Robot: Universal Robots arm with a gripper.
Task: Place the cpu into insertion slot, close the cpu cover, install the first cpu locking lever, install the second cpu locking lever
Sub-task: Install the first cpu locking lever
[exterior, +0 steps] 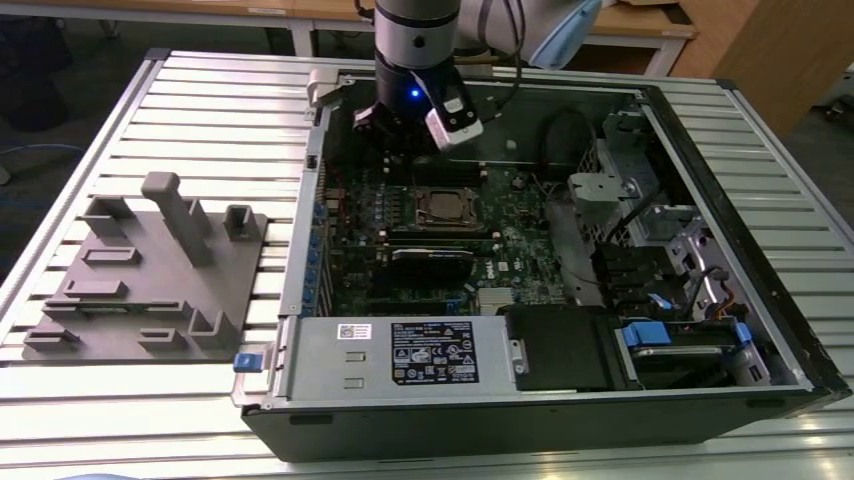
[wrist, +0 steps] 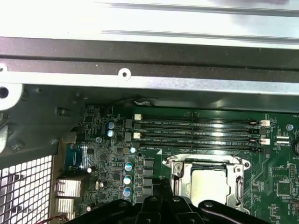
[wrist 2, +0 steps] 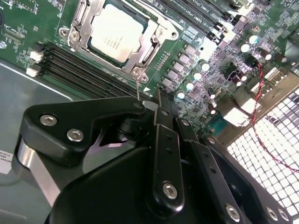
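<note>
Closed end effector (wrist 2: 160, 97), gripping nothing, hangs above the motherboard (exterior: 523, 232) at the upper centre of the exterior view. Just in front of it and to its right, one cpu (wrist 2: 113, 31) sits in the insertion slot (wrist: 208, 165), with one cpu cover (wrist 2: 83, 25) lying down around it. Farther on are four memory slots (wrist: 196, 135).

You have open room straight down onto the insertion slot (exterior: 416, 206). The case wall (exterior: 315, 195) crowds you on the exterior view's left, black cables (exterior: 567, 132) on its right.
</note>
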